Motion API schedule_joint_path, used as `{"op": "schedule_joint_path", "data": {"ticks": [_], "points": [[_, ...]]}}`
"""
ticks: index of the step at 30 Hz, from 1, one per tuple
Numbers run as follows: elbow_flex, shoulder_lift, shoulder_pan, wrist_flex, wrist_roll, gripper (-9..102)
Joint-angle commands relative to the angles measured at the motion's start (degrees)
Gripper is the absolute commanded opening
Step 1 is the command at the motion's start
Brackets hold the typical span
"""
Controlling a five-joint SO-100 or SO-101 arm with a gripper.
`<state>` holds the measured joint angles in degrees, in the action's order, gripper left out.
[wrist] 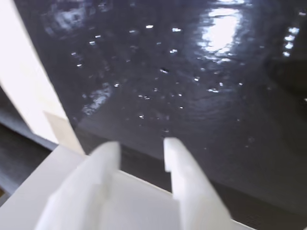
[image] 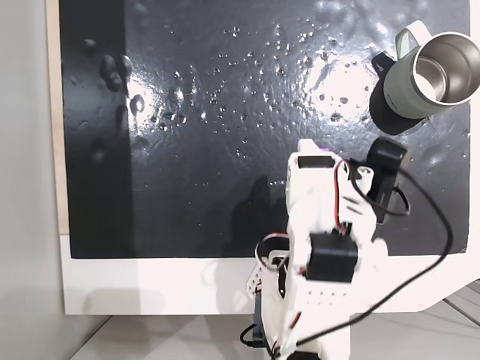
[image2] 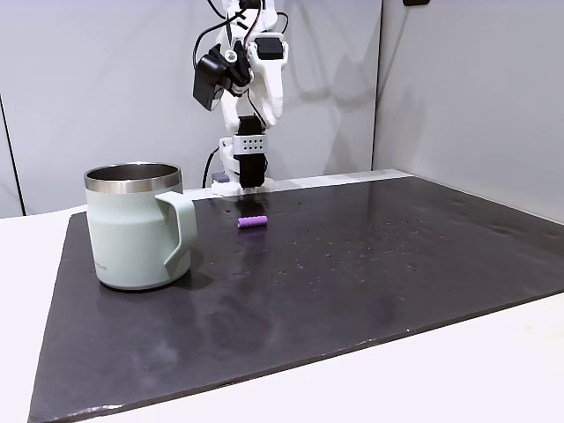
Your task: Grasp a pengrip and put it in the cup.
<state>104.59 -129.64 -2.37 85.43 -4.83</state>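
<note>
Gripper (wrist: pixel 141 148): white fingers apart, nothing between, above the black mat (wrist: pixel 201 86).
Pengrip (image2: pixel 252 221): lying on mat, centre-left, near arm base (image2: pixel 242 172).
Cup (image2: pixel 139 225): upright, left, apart from pengrip.
Between: bare mat.

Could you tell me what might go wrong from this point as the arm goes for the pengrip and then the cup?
1. The pengrip is tiny and cylindrical, lying on its side on the glossy black mat; it could roll or squirt out as the open gripper closes.
2. The arm hides most of the pengrip from above, so aiming may be poor.
3. The cup stands apart near the mat's edge; a low carry could strike its rim.
</note>
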Motion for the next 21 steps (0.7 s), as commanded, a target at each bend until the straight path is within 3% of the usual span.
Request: {"op": "schedule_joint_path", "data": {"ticks": [1, 9, 21], "points": [[-7.21, 6.15, -2.11, 3.78, 0.35, 20], [-8.26, 17.58, -9.4, 4.31, -0.62, 21], [5.89, 24.35, -9.4, -11.16, -3.87, 22]]}}
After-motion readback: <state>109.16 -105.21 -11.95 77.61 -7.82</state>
